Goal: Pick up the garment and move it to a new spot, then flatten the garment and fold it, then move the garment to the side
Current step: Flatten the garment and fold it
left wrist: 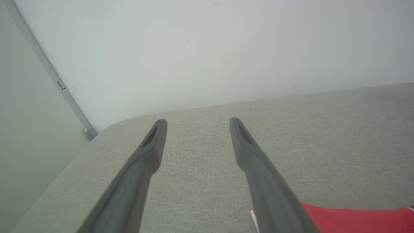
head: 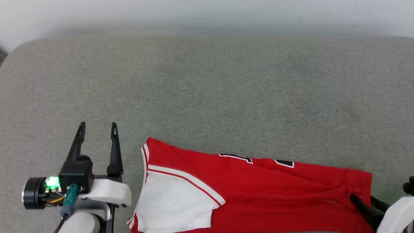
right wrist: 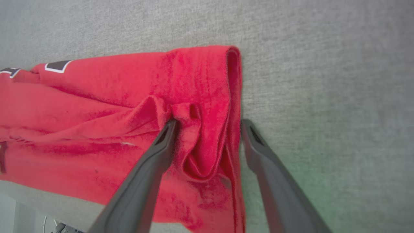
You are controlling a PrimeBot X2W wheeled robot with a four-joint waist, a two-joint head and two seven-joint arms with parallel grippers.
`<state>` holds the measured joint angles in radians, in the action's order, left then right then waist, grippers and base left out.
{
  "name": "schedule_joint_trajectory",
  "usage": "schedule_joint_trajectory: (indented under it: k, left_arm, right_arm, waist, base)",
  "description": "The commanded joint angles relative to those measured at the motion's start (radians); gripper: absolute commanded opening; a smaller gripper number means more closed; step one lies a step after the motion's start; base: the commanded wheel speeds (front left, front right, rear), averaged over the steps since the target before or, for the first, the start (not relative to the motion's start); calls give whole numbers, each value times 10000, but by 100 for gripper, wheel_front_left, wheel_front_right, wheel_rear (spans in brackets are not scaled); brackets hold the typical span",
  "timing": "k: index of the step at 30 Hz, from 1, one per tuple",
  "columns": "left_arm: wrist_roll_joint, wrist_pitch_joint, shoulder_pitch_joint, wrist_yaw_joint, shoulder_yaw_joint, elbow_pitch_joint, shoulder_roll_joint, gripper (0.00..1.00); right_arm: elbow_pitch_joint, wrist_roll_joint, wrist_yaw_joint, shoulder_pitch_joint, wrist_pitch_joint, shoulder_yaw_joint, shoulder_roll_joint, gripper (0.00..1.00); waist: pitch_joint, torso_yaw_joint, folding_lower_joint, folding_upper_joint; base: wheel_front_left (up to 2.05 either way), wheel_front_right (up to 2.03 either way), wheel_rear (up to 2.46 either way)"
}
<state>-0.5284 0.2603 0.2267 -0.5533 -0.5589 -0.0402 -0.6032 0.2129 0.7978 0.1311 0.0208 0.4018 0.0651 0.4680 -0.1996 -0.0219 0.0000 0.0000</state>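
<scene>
The shirt (head: 258, 191) lies spread across the near edge of the cushion (head: 207, 90), from 6 toward 4 o'clock in the head view. Its white sleeve (head: 174, 200) is at the left end, and bits of black, white-edged lettering (head: 236, 157) show along its far fold.

At 4 o'clock the right fingers (head: 362, 207) stand wide apart and straddle the shirt's right edge. In the right wrist view (right wrist: 155, 155) the finger at 7 o'clock has its tip against a wrinkle of the red cloth (right wrist: 97, 97). The finger at 5 o'clock lies on the cushion (right wrist: 323, 97), just beside the hem. A loose fold of shirt bulges up between them and is not pinched.

At 8 o'clock in the head view the left fingers (head: 114, 145) are spread wide and hold nothing. They point toward 12 o'clock over bare cushion, with the sleeve near them at their 3 o'clock side but apart. In the left wrist view (left wrist: 142, 168) the shirt's red corner (left wrist: 355, 216) shows at 5 o'clock, partly behind one finger.

Beyond the fingers the grey cushion (left wrist: 323, 129) runs on to a pale wall (head: 207, 16) at 12 o'clock.
</scene>
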Motion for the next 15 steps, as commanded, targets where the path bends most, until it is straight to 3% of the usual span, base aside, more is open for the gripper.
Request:
schedule_joint_trajectory:
  k: [1,11,12,13,15]
  left_arm:
    - [223,67,-208,135,247,-36,221,100]
    - [2010,67,-1430,1266,1962,159,1955,100]
    - [2146,67,-1526,1363,2097,171,2112,100]
    - [2295,67,-1620,1457,2272,192,2251,100]
    - [2574,67,-1776,1615,2561,216,2527,100]
  right_arm:
    - [179,130,-8,3,179,233,-162,100]
    - [1139,543,47,-194,886,2148,-805,100]
    - [1151,579,53,-278,878,2266,-783,73]
    - [1143,571,55,-379,759,2288,-719,3]
    - [1171,550,47,-530,607,2275,-441,0]
  waist:
    - [-36,-51,0,0]
    - [-158,-213,0,0]
    - [-147,-220,0,0]
    - [-128,-226,0,0]
    - [-65,-232,0,0]
  base:
    - [0,0,0]
    - [0,0,0]
    - [0,0,0]
    - [0,0,0]
    - [0,0,0]
